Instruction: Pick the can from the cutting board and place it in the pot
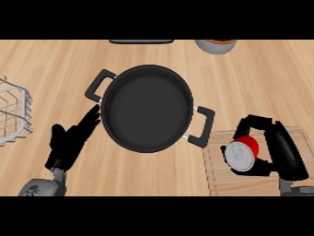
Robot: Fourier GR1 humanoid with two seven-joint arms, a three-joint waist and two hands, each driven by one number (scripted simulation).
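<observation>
Well, the right hand [286, 150] has its fingers and thumb curled round the can [244, 151], grasping it over the board's [229, 180] left part. The can is red with a silver top that faces up and to the left, so it looks tilted in the grip. I can't tell whether it is clear of the board or resting on it.

The pot [146, 109] stands on the desk [271, 78] just to the left of the board. Its near handle [203, 125] reaches almost to the board's corner. As I see it, the step in hand is to carry the can across and set it inside.

To do that well, I'd raise the can enough to pass over that handle and the rim before going sideways. A low sweep would likely knock the handle and turn the pot. I'd bring the can over the middle of the dark floor, lower it, and only then let the fingers go, since a tilted can let go from high up could roll or bounce out.

The left hand [68, 141] is released, with straight fingers right beside the pot's left rim, perhaps touching it. It could steady the pot there. A wire basket [6, 110] at the far left is well out of the way.
</observation>
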